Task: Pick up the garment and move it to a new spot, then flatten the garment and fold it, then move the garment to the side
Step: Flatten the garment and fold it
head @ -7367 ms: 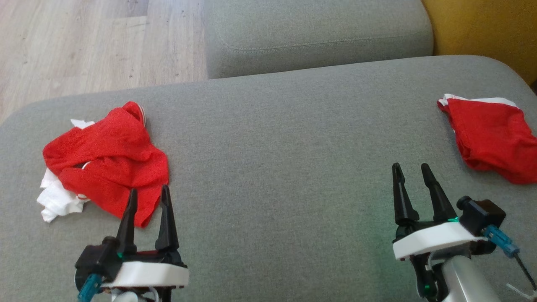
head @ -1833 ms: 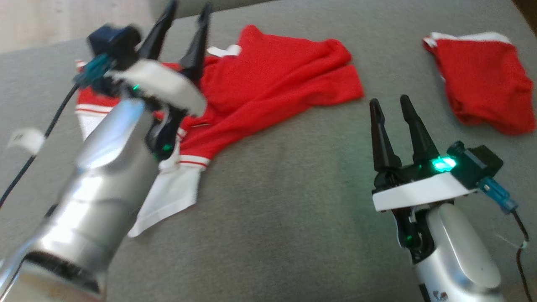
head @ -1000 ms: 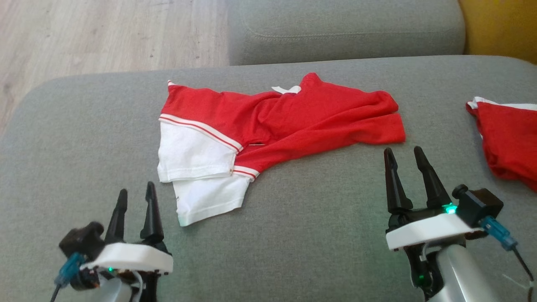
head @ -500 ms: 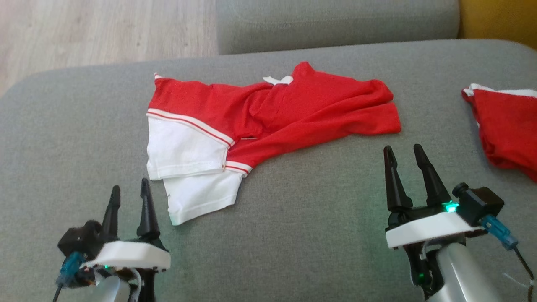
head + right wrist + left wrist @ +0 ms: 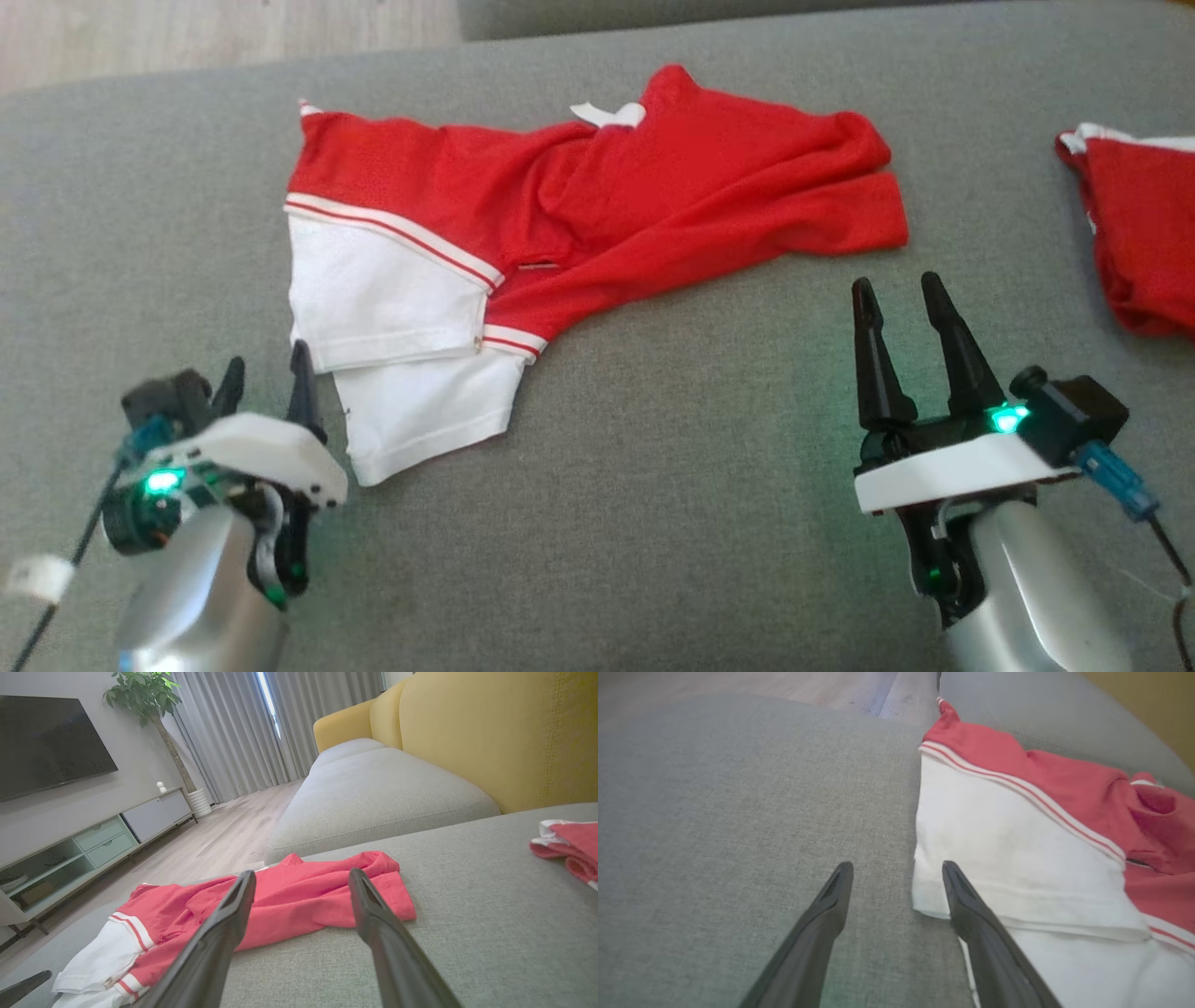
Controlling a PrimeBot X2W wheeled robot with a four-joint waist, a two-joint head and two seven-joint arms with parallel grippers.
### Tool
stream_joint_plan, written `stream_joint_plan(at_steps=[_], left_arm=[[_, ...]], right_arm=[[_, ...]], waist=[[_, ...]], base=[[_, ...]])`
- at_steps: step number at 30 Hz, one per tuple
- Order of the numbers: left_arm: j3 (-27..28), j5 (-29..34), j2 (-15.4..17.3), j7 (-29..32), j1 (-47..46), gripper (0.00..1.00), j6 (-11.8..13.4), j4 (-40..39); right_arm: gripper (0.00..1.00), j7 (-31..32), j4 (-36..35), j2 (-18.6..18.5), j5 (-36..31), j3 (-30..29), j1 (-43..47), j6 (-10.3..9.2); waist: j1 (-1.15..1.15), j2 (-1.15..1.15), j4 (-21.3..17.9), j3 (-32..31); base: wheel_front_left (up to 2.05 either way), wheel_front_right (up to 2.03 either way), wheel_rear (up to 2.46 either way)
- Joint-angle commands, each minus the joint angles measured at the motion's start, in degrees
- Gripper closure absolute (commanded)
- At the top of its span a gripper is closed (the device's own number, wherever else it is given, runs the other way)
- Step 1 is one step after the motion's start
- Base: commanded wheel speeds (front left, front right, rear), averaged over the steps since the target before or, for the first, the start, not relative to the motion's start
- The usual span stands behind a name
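Holds the left end effector (image 5: 264, 364) low over the grey cushion (image 5: 672, 485), silver forearm rising from below and leaning forward, fingers aimed ahead and tipped down toward the fabric; has those fingers spread wide with nothing between them; sets its right finger (image 5: 973, 914) at the near white corner of the garment (image 5: 597, 187), touching or just short of it, impossible to tell in the left wrist view; carries the right end effector (image 5: 896, 282) well off to the other side, forearm angled up from the lower corner, fingers pointing ahead and nearly level, likewise wide apart and empty, clear of the cloth; garment on the cushion ahead of both end effectors, spanning the space between them; long axis crosswise to the fingers, white end with its red-striped band just ahead and right of the left end effector, red end ahead and a little left of the right end effector's tips, near but not touching; white part doubled in two layers, red part rumpled, a small white tag at the far edge; second red garment (image 5: 1144, 233) ahead and to the right of the right end effector, well apart from the first; yellow sofa back (image 5: 490, 732) beyond it in the right wrist view.
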Motion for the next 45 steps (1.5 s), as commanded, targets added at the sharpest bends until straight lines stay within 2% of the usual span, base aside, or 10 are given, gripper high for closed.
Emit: stream_joint_plan(at_steps=[1, 18, 19, 20, 26, 35, 40, 45], left_arm=[[1.5, -0.2, 2.0, 1.5, -4.1, 0.00, 0.1, 0.8], [-0.6, -0.8, 2.3, 5.9, -9.6, 0.00, -2.5, 10.0], [-1.0, -0.7, 2.3, 6.3, -9.5, 0.54, -2.7, 10.3], [-1.3, -0.5, 2.4, 6.7, -9.4, 1.00, -2.9, 10.7], [-2.1, -0.5, 2.6, 6.7, -9.1, 1.00, -3.5, 10.9], [-0.1, -1.3, 4.0, -0.2, -8.1, 1.00, -4.0, 6.4], [1.5, -1.8, 5.2, -3.1, -7.9, 1.00, -3.4, 2.0], [2.3, -1.8, 6.5, -3.4, -7.3, 1.00, -2.1, -2.7]], right_arm=[[0.00, -0.6, -2.0, 0.1, -0.3, 1.6, -2.2, -0.05], [0.00, -0.6, -1.5, 0.1, 0.2, 1.3, -3.2, -0.05], [0.00, -0.6, -1.5, 0.1, 0.3, 1.3, -3.2, -0.05], [0.00, -0.6, -1.4, 0.1, 0.3, 1.3, -3.2, -0.05], [0.00, -0.6, -1.1, 0.1, 0.6, 1.1, -3.2, -0.05], [0.00, -0.6, -0.5, 0.1, 1.3, 1.8, -2.6, -0.05], [0.00, -0.6, -0.2, 0.1, 1.7, 2.2, -2.4, -0.05], [0.00, -0.6, -0.2, 0.1, 2.0, 2.6, -2.2, -0.05]], waist=[[-0.01, 0.00, -0.8, 1.7], [-0.01, 0.00, -2.3, 3.1], [-0.01, 0.00, -2.3, 3.0], [-0.01, 0.00, -2.4, 2.9], [-0.01, 0.00, -2.2, 2.2], [-0.01, 0.00, -2.1, -0.1], [-0.01, 0.00, -2.4, -0.9], [-0.01, 0.00, -3.0, -1.4]], base=[[0.00, 0.00, 0.00], [0.00, 0.00, 0.00], [0.00, 0.00, 0.00], [0.00, 0.00, 0.00], [0.00, 0.00, 0.00], [0.00, 0.00, 0.00], [0.00, 0.00, 0.00], [0.00, 0.00, 0.00]])
